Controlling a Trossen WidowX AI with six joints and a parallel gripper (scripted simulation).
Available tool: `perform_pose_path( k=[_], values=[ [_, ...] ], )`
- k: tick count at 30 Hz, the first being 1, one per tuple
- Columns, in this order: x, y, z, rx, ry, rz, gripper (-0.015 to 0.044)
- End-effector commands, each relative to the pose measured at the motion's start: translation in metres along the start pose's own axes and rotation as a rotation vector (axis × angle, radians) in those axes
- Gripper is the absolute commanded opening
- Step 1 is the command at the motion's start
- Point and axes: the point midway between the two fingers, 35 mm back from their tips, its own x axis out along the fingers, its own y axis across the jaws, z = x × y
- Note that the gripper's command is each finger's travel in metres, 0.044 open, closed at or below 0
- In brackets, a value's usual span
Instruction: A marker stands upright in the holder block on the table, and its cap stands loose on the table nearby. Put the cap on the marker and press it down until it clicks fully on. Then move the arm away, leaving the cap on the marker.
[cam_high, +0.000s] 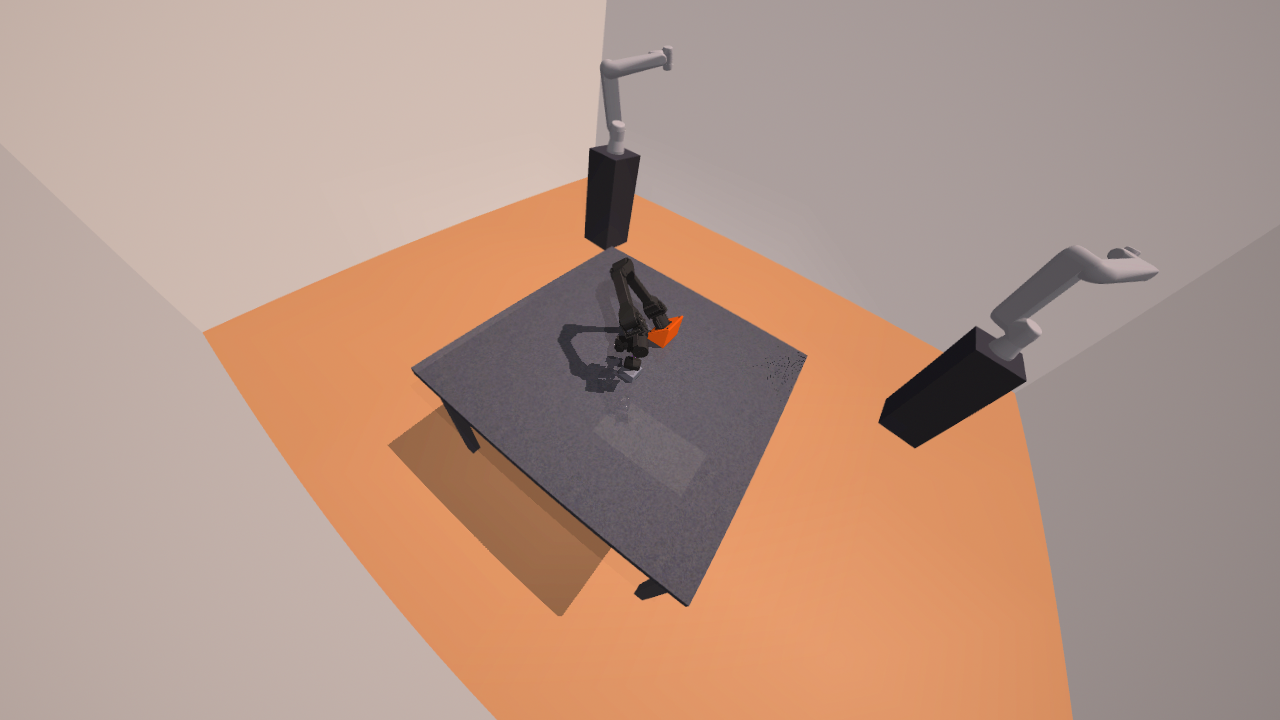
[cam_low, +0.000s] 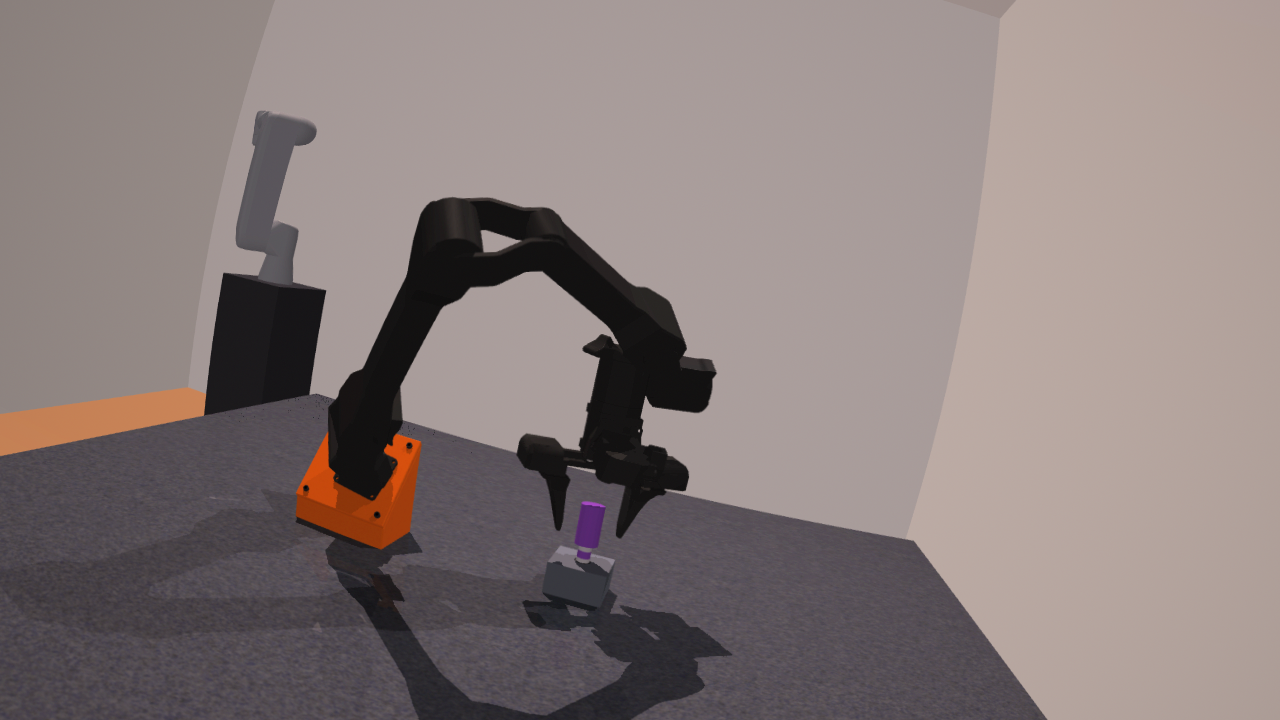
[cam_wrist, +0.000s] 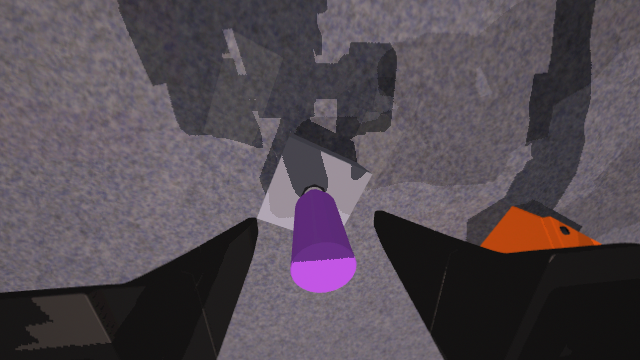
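A smooth purple cylindrical cap (cam_wrist: 322, 240) sits on the marker in the grey square holder block (cam_low: 578, 575); the black tapered fingers stand wide apart, holding nothing, above the speckled grey table (cam_low: 179, 573).

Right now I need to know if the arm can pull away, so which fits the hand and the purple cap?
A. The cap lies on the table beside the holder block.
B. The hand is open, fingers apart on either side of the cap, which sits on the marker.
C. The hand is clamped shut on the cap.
B: the hand is open, its fingers clear of the purple cap, which stands over the holder block.
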Motion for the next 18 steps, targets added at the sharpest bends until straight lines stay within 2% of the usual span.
perform_pose_path(
  k=[1, 4, 9, 13, 15, 18],
  values=[
    [0.000, 0.000, 0.000, 0.000, 0.000, 0.000, 0.0440],
    [-0.010, 0.001, 0.000, 0.000, 0.001, 0.001, 0.0440],
    [-0.073, 0.000, -0.001, -0.001, 0.003, 0.000, 0.0440],
    [-0.075, 0.000, -0.001, -0.001, 0.003, 0.000, 0.0440],
    [-0.075, 0.000, -0.001, -0.062, 0.002, 0.000, 0.0387],
    [-0.072, 0.000, -0.002, -0.328, 0.001, 0.000, 0.0309]
  ],
)
